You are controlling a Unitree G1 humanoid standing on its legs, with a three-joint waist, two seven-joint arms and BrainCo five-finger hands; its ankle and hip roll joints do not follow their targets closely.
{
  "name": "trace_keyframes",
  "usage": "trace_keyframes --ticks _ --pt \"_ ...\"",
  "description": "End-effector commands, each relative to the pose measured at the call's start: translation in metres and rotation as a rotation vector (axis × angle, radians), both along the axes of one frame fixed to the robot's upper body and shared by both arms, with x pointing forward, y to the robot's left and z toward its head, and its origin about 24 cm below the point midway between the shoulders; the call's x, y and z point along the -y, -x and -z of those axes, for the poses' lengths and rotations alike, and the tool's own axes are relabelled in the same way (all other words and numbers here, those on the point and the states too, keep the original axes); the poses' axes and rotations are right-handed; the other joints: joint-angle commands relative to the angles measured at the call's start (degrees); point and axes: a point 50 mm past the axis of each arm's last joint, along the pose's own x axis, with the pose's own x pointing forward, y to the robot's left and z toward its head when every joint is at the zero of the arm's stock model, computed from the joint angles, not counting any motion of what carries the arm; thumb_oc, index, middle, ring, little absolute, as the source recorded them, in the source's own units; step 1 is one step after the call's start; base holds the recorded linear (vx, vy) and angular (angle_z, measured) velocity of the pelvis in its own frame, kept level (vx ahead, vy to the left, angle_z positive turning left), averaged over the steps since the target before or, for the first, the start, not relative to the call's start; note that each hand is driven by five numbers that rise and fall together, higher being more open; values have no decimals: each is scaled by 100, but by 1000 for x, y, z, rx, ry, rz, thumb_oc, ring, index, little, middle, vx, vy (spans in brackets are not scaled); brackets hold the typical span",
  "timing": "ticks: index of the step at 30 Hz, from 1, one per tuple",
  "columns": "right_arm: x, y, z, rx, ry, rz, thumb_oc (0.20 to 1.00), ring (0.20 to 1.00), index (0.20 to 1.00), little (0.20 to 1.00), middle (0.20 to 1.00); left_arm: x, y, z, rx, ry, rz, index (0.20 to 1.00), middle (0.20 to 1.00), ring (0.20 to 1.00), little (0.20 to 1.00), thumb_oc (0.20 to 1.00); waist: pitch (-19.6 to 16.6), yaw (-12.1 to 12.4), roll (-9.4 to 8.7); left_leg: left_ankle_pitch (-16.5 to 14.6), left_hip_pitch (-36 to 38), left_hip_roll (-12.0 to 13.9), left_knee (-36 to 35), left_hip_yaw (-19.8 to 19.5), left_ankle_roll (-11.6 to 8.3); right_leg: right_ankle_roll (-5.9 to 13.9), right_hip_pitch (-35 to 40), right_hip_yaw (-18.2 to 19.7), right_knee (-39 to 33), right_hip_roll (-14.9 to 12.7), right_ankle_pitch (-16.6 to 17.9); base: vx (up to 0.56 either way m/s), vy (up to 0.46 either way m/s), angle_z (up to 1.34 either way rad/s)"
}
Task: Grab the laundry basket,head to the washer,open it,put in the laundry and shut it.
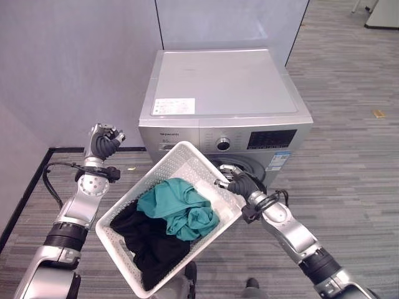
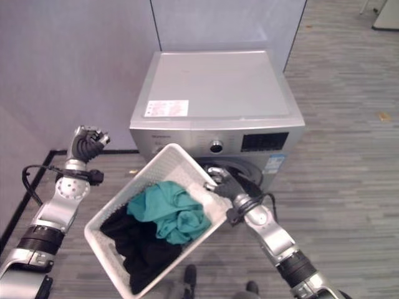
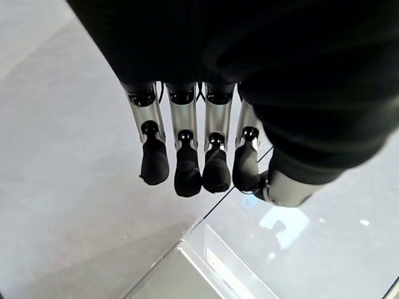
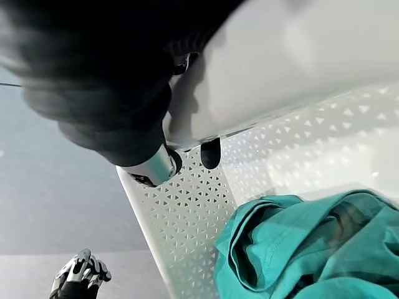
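- Here, a white perforated plastic laundry basket (image 1: 163,215) hangs tilted in the air just in front of a silver-grey front-loading washing machine (image 1: 223,106), one corner raised toward the machine's control panel.
- The right hand (image 1: 240,185) grips the basket's rim on the side nearest the washer; in the right wrist view its thumb (image 4: 210,153) is hooked over the smooth white edge, with the fingers wrapped round the rim.
- Inside the basket lie a crumpled teal garment (image 1: 181,208) toward the upper side and black clothing (image 1: 148,242) piled at the lower end.
- The left hand (image 1: 105,142) is raised well apart from the basket, in front of a pale grey partition wall (image 1: 75,62), holding nothing; its fingers (image 3: 187,168) are curled loosely inward.
- The washer's round door (image 1: 249,167) sits behind the right hand and is partly hidden by it.
- Grey wood-patterned flooring (image 1: 349,143) surrounds the machine.
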Motion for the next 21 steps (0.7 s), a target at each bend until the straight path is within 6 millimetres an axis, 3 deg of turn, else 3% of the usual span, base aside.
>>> trace_keyframes --ticks 1,5,13,15,17,18,21 --pt "-17 -4 -93 317 -297 -172 200 200 200 200 200 -2 2 -4 50 -14 -12 200 200 200 200 200 -547 -52 -46 -714 670 759 41 -219 -354 -134 -237 57 292 122 -38 25 -42 -23" --pt "-9 -3 -114 380 -302 -196 200 200 200 200 200 0 4 -3 55 -6 -5 200 200 200 200 200 -619 -74 -142 -665 767 854 -85 -208 -401 -121 -128 40 179 193 -61 22 -50 -9" --pt "17 -2 -181 562 -283 -240 200 200 200 200 200 4 5 1 29 20 32 200 200 200 200 200 -701 -180 -310 -695 767 1090 55 -218 -499 -177 -184 104 495 396 -322 -23 -43 2" --pt "24 -14 -209 629 -239 -183 200 200 200 200 200 2 7 8 3 62 41 200 200 200 200 200 -709 -161 -382 -771 793 1166 232 -233 -522 -217 -208 157 684 488 -438 -19 -70 1" --pt "25 -21 -217 634 -227 -160 200 200 200 200 200 2 8 11 -5 71 44 200 200 200 200 200 -708 -161 -391 -785 836 1188 254 -216 -533 -231 -186 158 725 509 -463 -1 -45 -5" --pt "27 -32 -235 662 -198 -108 200 200 200 200 200 4 8 14 -15 94 59 200 200 200 200 200 -748 -120 -441 -798 895 1219 270 -204 -551 -236 -142 138 739 526 -476 13 -35 -3" --pt "30 -46 -252 680 -171 -44 200 200 200 200 200 5 7 16 -20 118 68 200 200 200 200 200 -759 -86 -447 -790 953 1242 249 -208 -562 -235 -102 124 735 538 -492 4 -12 1"
